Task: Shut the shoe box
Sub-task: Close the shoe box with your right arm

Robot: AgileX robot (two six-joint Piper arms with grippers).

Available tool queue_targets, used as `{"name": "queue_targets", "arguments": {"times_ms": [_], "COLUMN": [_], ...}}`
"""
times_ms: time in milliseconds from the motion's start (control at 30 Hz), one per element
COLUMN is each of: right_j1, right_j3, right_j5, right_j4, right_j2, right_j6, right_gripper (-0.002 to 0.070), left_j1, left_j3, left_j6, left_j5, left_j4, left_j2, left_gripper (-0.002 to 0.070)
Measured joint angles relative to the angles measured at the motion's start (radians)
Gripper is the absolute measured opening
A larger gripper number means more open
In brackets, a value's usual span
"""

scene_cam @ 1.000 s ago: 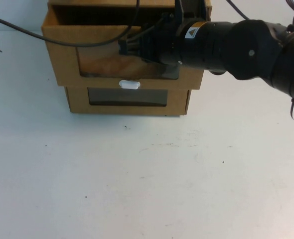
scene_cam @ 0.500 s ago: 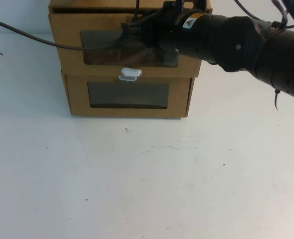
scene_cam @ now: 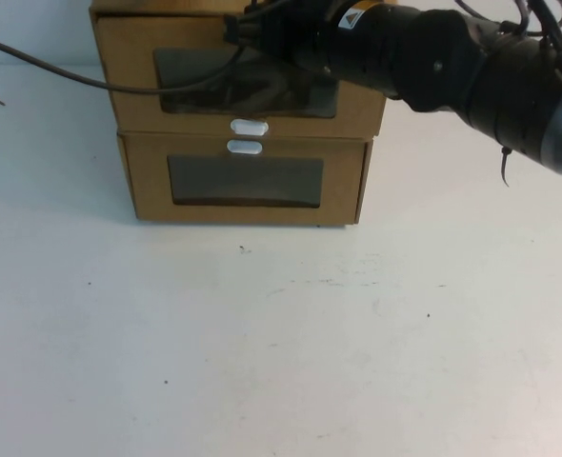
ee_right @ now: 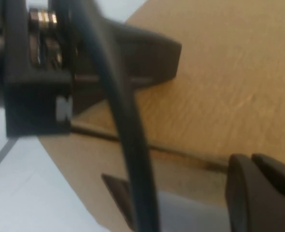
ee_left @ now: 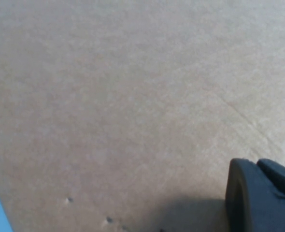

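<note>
The shoe box (scene_cam: 129, 57) sits at about 12 o'clock on the table (scene_cam: 281, 352), far side, stacked right on top of the other brown box (scene_cam: 148, 186). Its front has a clear window (scene_cam: 195, 90) w/ a small white pull tab (scene_cam: 249, 126) under it. The lower box has its own white tab (scene_cam: 244, 147) above its window – the two tabs are almost touching. The top drawer front looks just about even w/ the box below, so I think the drawer is pushed in, or very nearly.

The right arm (scene_cam: 452, 67) comes in from about 2 o'clock and lies across the top of the shoe box front. The right gripper (scene_cam: 262, 29) is at the top edge of the box, near 12 o'clock. Its tips are hidden – can't tell if it is open or shut, or if it holds anything. The right wrist view shows brown card very close, plus a black cable.

The left gripper (ee_left: 261, 195) shows only as a dark bit in the left wrist view, right next to plain brown card. Can't tell its state either, and it is not seen from above.

Step in hand, I think: the last bit of the push. Next move needs a check that the drawer is fully in, then the arm lifts back w/o snagging the box.
</note>
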Motion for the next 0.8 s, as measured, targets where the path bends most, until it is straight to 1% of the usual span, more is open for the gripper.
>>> {"name": "queue_targets", "arguments": {"times_ms": [200, 533, 800], "right_j1": [-0.002, -0.006, -0.007], "right_j3": [-0.007, -0.021, -0.035], "right_j5": [0.005, 0.167, 0.123], "right_j4": [0.01, 0.029, 0.033], "right_j2": [0.0, -0.004, 0.028], "right_j6": [0.0, 0.0, 0.0], "right_gripper": [-0.0013, -0.0013, -0.0013], "left_j1": [0.0, 0.0, 0.0], "left_j3": [0.0, 0.0, 0.0], "left_j6": [0.0, 0.002, 0.002], "left_j5": [0.002, 0.004, 0.004], "left_j4": [-0.002, -0.007, -0.007], "left_j2": [0.0, 0.001, 0.001], "left_gripper": [-0.0002, -0.0002, -0.0002]}}
